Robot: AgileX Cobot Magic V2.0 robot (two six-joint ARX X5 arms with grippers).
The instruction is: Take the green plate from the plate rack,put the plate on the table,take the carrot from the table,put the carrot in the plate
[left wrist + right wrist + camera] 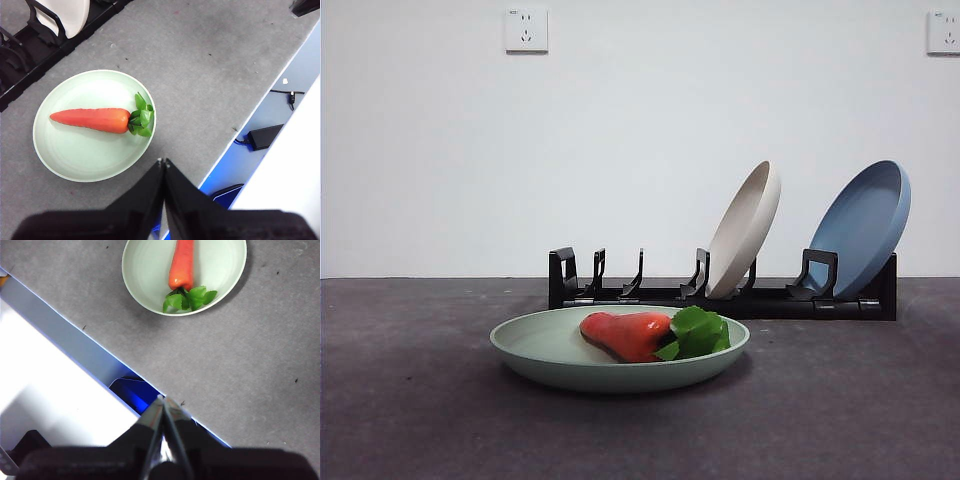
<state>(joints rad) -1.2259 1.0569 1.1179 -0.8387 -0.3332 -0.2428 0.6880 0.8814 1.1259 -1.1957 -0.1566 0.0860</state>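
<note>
left gripper point(163, 162) and right gripper point(162, 399) both hang high with jaws pressed together, holding nothing.

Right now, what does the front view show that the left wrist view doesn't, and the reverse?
Only the front view shows the blue plate leaning in the plate rack, and the wall sockets. Only the left wrist view shows the left gripper, jaws shut, above the table edge, and a black adapter below it. Both show the carrot lying in the green plate, and the cream plate in the rack.
</note>
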